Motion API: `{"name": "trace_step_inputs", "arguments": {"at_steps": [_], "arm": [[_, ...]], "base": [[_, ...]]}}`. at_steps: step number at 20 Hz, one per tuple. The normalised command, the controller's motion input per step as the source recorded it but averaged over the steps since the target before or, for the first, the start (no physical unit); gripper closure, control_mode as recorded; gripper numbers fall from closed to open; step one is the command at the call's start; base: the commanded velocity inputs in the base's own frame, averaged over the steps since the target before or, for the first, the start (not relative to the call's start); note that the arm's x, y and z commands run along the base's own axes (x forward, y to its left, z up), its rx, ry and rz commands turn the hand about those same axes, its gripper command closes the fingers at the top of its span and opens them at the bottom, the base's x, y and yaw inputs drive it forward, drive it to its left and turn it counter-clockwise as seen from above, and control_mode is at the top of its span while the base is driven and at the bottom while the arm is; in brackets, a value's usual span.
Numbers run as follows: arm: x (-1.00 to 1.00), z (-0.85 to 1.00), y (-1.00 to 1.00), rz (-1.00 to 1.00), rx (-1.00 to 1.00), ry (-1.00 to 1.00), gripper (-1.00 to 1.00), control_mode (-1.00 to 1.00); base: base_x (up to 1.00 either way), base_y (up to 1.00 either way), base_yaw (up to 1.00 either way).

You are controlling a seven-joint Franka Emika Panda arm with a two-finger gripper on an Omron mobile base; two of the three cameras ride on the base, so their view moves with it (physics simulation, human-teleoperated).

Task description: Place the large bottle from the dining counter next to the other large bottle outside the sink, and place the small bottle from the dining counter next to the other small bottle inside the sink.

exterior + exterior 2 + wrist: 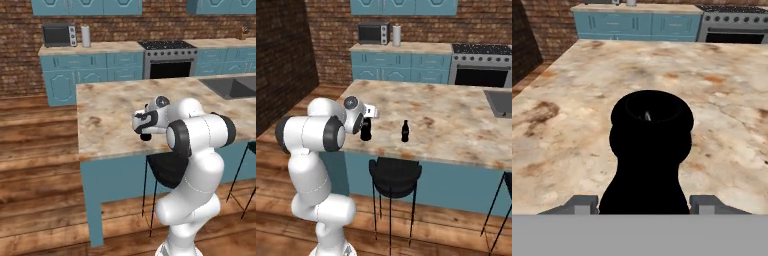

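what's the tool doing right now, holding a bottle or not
Tool: fingers sit on either side of the large bottle on the dining counter; whether they are clamped on it cannot be told.

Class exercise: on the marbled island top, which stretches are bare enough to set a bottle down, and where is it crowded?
Bare: the dining counter from the small bottle across to the sink, and the whole back strip facing the stove. Also the far left corner. Crowded: the near front edge, where the gripper sits around the large bottle, the small one close beside it.
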Motion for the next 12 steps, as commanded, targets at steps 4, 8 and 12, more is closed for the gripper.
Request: {"name": "trace_step_inputs", "arguments": {"at_steps": [4,8,12], "arm": [[0.00,0.00,0.00,0.00,0.00,0.00,1.00,1.00],[0.00,0.00,0.00,0.00,0.00,0.00,1.00,1.00],[0.00,0.00,0.00,0.00,0.00,0.00,1.00,1.00]], "base": [[-0.09,-0.96,0.00],[-0.03,-1.00,0.00],[0.00,-1.00,0.00]]}}
